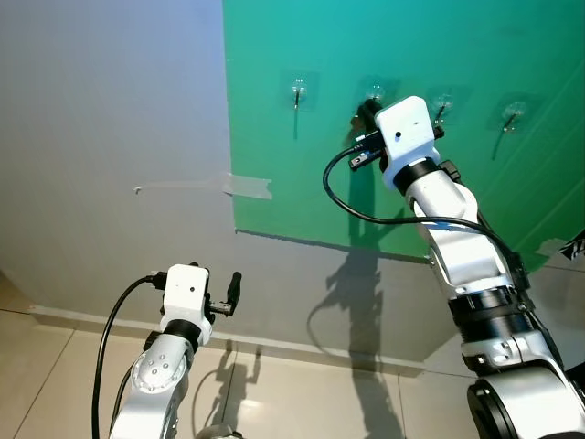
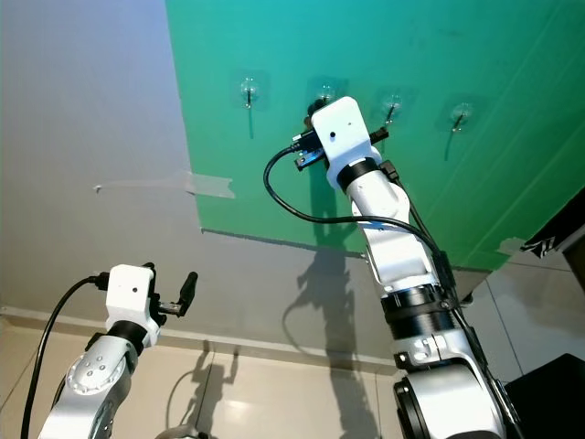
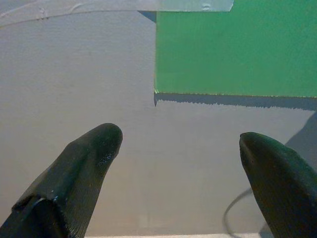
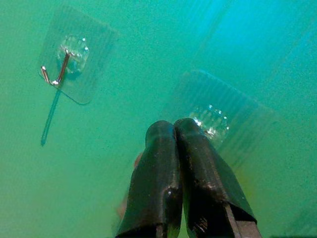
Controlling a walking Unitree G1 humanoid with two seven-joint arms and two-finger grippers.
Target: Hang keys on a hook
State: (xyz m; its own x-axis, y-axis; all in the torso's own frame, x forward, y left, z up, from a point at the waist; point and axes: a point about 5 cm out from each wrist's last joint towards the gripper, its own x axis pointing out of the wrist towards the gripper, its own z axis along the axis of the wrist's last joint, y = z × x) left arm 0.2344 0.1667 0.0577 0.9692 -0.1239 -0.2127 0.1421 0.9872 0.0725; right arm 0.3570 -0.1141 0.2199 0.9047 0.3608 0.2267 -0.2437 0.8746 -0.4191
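Several clear adhesive hooks sit in a row on the green panel (image 1: 302, 165). My right arm is raised to the second hook (image 1: 375, 91) from the left. The right gripper (image 4: 174, 127) has its fingers pressed shut, tips right at that hook's clear pad (image 4: 214, 120). A small reddish-brown piece (image 4: 136, 160) peeks out behind the fingers and looks like part of the keys; the rest is hidden. The neighbouring hook (image 4: 59, 72) shows a bare metal wire. My left gripper (image 3: 181, 144) hangs low by the grey wall, open with nothing between its fingers.
The grey wall (image 1: 110, 110) carries a strip of tape (image 1: 247, 186) at the panel's left edge. Two more hooks (image 1: 512, 114) lie to the right of my arm. A tiled floor (image 1: 302, 393) meets the wall below. A dark object (image 2: 558, 393) stands at the lower right.
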